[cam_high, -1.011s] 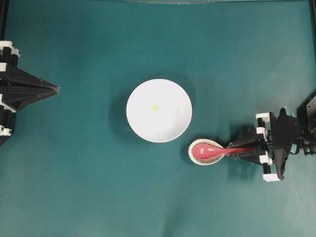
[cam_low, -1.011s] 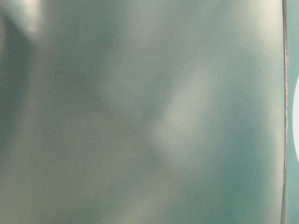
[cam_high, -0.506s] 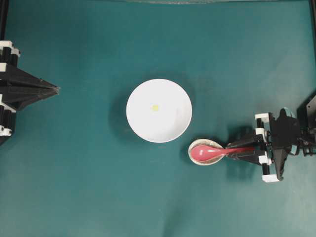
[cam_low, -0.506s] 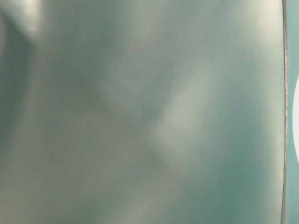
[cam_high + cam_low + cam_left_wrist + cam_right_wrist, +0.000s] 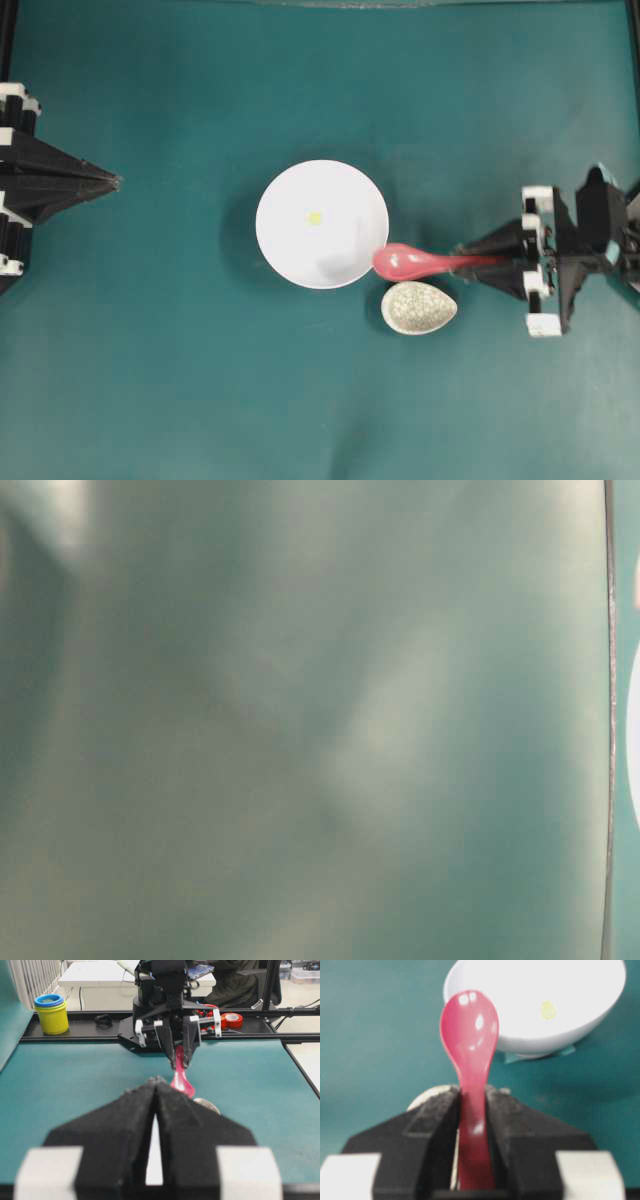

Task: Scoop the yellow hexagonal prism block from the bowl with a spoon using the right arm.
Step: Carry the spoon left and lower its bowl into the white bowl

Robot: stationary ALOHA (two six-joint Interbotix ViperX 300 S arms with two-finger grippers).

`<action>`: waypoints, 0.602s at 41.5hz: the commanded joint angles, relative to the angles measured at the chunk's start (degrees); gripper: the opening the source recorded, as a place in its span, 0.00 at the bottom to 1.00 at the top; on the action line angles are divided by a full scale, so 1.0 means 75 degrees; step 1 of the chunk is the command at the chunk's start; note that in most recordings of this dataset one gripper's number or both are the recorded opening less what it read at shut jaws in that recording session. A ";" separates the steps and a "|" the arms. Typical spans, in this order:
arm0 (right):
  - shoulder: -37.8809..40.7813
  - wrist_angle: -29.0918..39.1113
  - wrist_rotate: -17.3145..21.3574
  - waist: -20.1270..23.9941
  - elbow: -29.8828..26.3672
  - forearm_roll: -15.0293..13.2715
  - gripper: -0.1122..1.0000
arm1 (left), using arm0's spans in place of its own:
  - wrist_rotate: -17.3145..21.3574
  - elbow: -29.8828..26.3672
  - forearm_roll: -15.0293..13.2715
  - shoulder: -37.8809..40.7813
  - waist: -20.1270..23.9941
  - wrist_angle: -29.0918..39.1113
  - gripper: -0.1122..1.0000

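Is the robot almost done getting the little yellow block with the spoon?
Not yet. Picking up is done: the right gripper holds the spoon by its handle, lifted off the speckled dish. Now its scoop is at the bowl rim. Still left: the yellow block sits in the bowl, unscooped.

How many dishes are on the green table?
2. The big white bowl sits in the middle with a tiny yellow block inside. The small speckled dish lies just beside it, next to the red spoon.
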 commanded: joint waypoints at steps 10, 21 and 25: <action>-0.1289 0.4172 -0.0809 -0.1605 -0.1770 -0.0023 0.32 | 0.0000 -0.0141 0.0023 0.0070 0.0000 0.0059 0.10; -0.1055 0.7055 -0.1113 -0.2625 -0.3176 -0.0187 0.32 | 0.0000 -0.0117 0.0023 0.0141 0.0199 0.0070 0.10; -0.0832 0.7781 -0.1113 -0.2906 -0.3574 -0.0223 0.32 | 0.0000 -0.0117 0.0023 0.0246 0.0234 0.0059 0.10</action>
